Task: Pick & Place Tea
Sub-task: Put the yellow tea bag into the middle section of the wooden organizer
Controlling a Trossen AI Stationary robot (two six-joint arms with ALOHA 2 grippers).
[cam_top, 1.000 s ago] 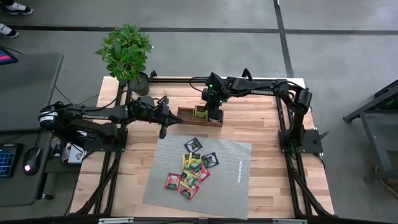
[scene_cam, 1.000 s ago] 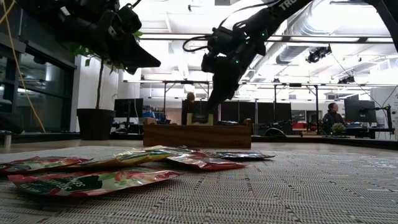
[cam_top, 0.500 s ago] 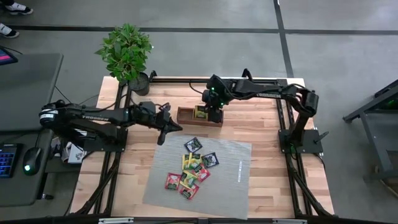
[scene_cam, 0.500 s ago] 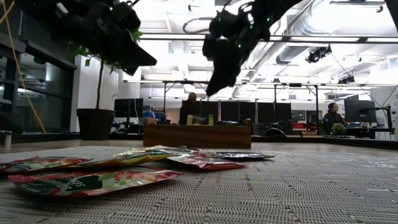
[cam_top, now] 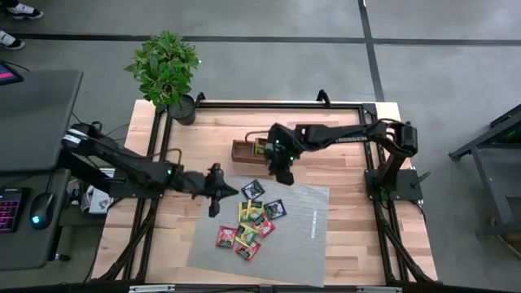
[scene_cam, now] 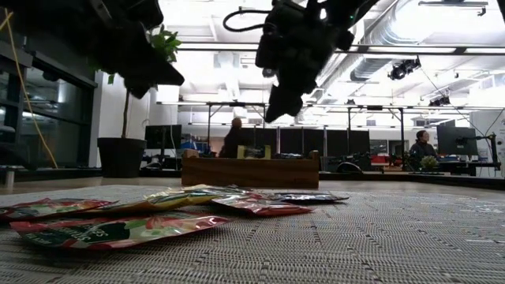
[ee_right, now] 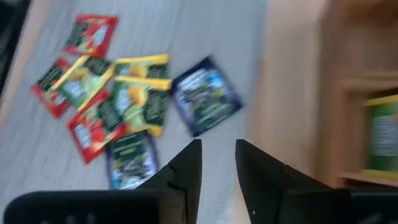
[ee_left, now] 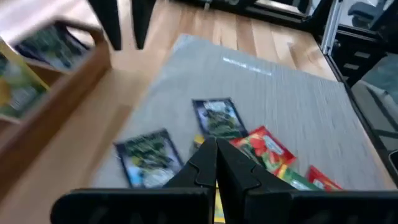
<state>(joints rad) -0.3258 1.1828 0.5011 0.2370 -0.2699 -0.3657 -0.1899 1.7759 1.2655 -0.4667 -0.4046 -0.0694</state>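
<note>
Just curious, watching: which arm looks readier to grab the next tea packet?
Probably the right: its tool hangs open and empty beside the dark sachet. The left tool is shut at the mat's edge.

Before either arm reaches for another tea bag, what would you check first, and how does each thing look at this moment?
1. Right hand empty: ok, nothing shows between its parted fingers.
2. Left hand ready to grab: not ok, its fingers are pressed shut over the grey mat.
3. Tea bags within reach: ok, they lie clustered on the mat, though some overlap.
4. Dark tea bag lying apart from the pile: ok, an easy one to take.
5. Wooden tray has room: cannot tell, only some bags show in it.
6. Arms apart from each other: ok, there is a gap between them in the high view.
</note>
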